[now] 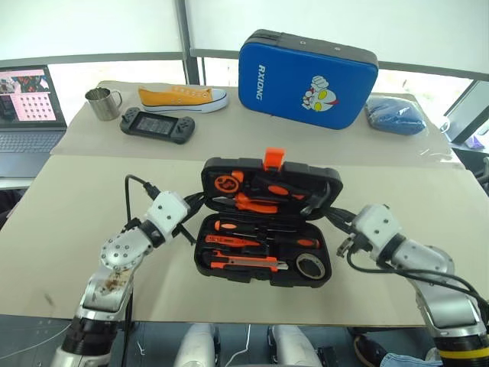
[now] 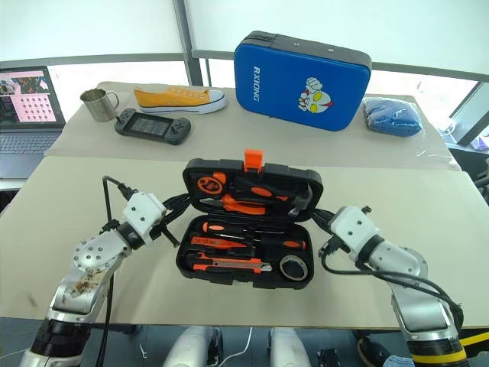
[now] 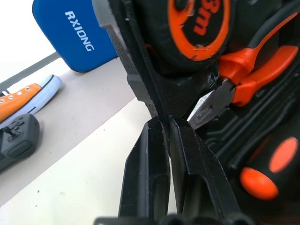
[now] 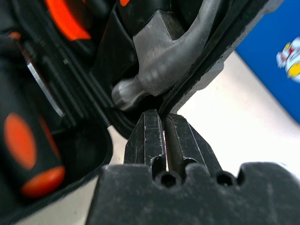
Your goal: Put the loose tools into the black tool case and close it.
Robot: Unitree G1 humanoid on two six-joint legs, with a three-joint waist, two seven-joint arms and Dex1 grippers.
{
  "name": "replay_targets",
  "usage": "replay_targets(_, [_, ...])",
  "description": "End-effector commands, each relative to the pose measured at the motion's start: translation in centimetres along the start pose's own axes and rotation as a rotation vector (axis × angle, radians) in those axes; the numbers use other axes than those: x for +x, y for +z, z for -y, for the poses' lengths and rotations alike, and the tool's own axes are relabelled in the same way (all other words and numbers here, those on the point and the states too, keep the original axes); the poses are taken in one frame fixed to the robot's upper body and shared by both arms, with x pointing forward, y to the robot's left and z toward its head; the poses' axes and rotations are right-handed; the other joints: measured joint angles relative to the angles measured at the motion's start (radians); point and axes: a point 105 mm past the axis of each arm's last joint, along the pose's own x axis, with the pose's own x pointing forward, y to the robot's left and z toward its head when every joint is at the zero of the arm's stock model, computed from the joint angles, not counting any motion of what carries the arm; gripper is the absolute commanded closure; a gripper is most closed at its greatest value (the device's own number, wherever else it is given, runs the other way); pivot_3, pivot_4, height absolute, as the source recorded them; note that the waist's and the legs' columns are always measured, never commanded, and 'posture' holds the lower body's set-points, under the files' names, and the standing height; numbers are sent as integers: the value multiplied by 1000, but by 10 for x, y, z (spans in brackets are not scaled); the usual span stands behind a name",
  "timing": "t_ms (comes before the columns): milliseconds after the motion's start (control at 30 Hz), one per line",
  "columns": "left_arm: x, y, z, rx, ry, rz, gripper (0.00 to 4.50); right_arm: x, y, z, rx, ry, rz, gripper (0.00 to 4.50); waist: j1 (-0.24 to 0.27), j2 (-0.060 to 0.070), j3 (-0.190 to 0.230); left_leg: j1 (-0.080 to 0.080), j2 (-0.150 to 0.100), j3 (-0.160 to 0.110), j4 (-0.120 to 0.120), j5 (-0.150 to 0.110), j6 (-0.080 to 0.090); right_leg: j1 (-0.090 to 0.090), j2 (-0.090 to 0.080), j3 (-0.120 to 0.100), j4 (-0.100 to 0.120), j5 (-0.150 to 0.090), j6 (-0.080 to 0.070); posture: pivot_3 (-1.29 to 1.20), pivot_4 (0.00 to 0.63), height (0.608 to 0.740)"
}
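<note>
Black moulded-plastic tool case lies open on the beige bench, its lid raised, screwdrivers, knife and tape roll seated in the lower half. The left gripper pinches the lid's left edge between nearly closed fingers. The right gripper, fingers almost together, nips the lid's right rim beside the steel hammer head.

The table carries one open black tool case holding three screwdrivers (two black-and-orange, one all orange), one utility knife, one tape roll, one pliers, one hammer and one tape measure, plus one blue case, one yellow shoe, one metal mug, one game controller, one blue bundle and one laptop.
</note>
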Motion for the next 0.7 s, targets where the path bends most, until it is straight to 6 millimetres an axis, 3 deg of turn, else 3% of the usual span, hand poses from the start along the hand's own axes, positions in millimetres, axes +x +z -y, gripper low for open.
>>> replay_targets(33, [-21,-3,-16,4,101,-47,3078,-18,-3,0,-108,-3,-12,4117,-1,0,0,0,0,0,0,0,0,0,0,0,0,0,0,0,150,740])
replay_targets(167, [-49,-8,-19,-22,132,-120,1639,-45,4,-4,-136,28,7,2769,5,0,0,0,1,0,0,0,0,1,-1,-1,-1,0,0,0,150,740])
replay_targets(300, [-77,-13,-35,-31,170,-200,168,-75,11,-2,-75,116,-39,1389,1,0,0,2,2,0,0,0,0,2,-1,0,0,0,0,0,150,740])
replay_targets(400, [-91,-20,-47,-20,170,-252,0,-96,13,-19,44,274,-83,342,0,0,0,7,3,0,-1,0,0,6,0,0,0,-1,-2,0,150,740])
replay_targets(467, [-90,-24,-52,-48,142,-268,0,-111,10,-36,179,402,-141,342,4,0,0,12,4,0,-1,-1,0,12,0,-1,-1,-2,-3,0,150,740])
replay_targets(567, [-73,-26,-60,-116,70,-274,0,-126,18,-63,321,606,-178,342,11,-1,0,17,3,0,-2,-1,-1,18,-1,-2,-1,-7,-5,0,150,740])
replay_targets(700, [-46,-27,-69,-75,-20,-274,0,-121,21,-72,334,684,-187,1479,2,-5,-2,18,4,0,-2,-1,-1,18,-1,-2,-1,-9,-8,0,150,740])
